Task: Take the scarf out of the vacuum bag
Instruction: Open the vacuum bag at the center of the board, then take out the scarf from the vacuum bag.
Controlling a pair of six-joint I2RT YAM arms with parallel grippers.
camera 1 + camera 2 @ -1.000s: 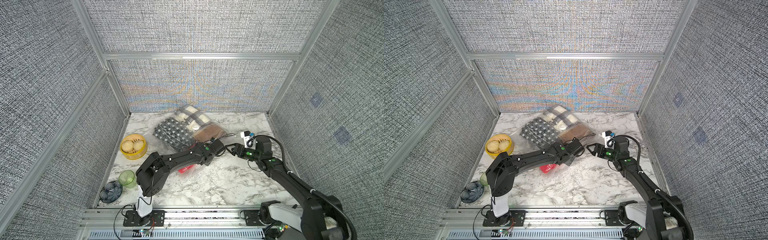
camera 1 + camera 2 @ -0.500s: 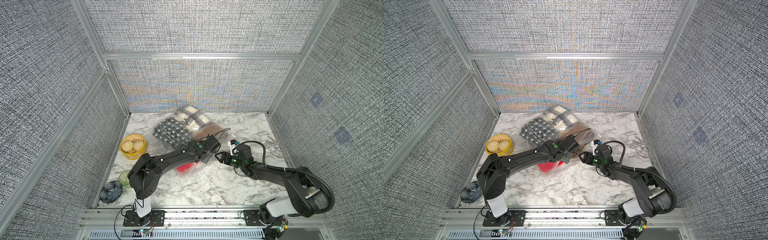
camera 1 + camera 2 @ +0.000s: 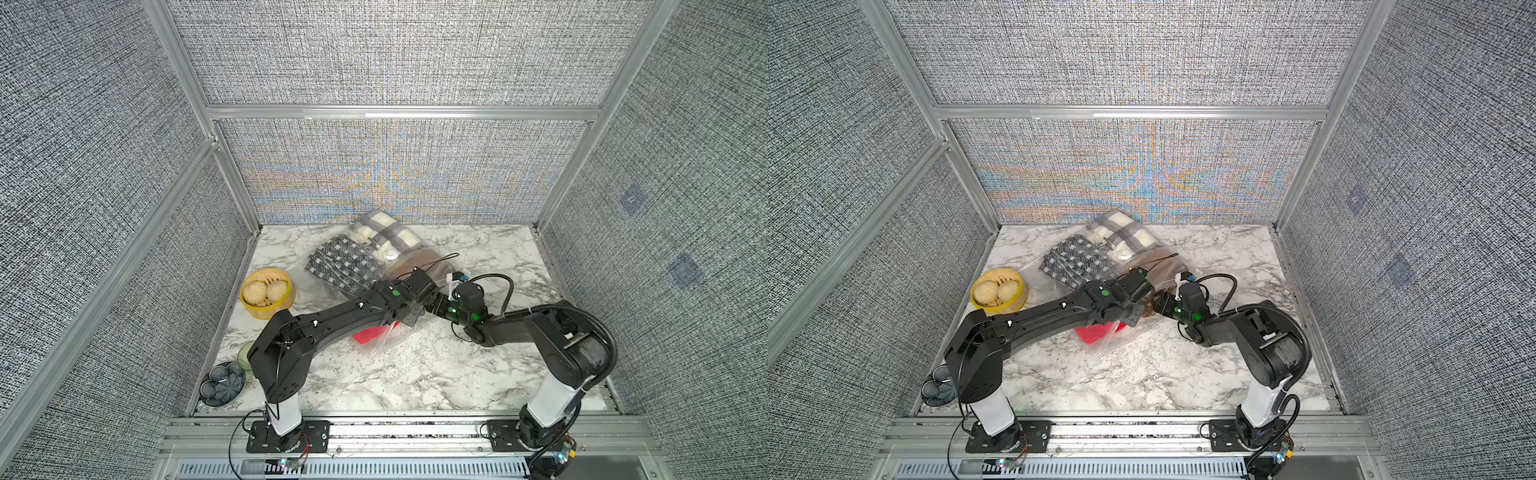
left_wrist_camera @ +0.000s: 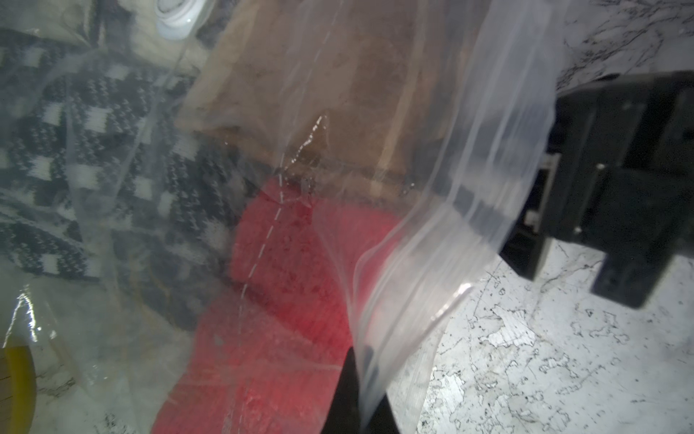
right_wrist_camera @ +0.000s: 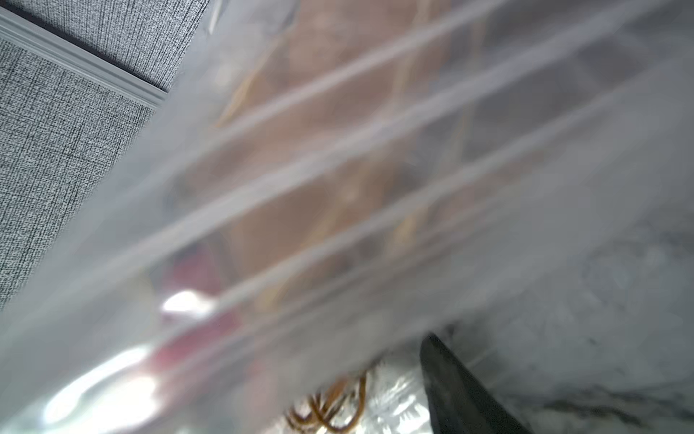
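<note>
Right arm (image 3: 519, 332) lower — vacuum bag (image 3: 399, 249) front-to-back

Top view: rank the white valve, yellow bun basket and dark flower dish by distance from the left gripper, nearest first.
From the left gripper, shut on the vacuum bag edge:
1. White valve: on the bag's face, toward the back wall.
2. Yellow bun basket: by the left wall.
3. Dark flower dish: front left corner.
</note>
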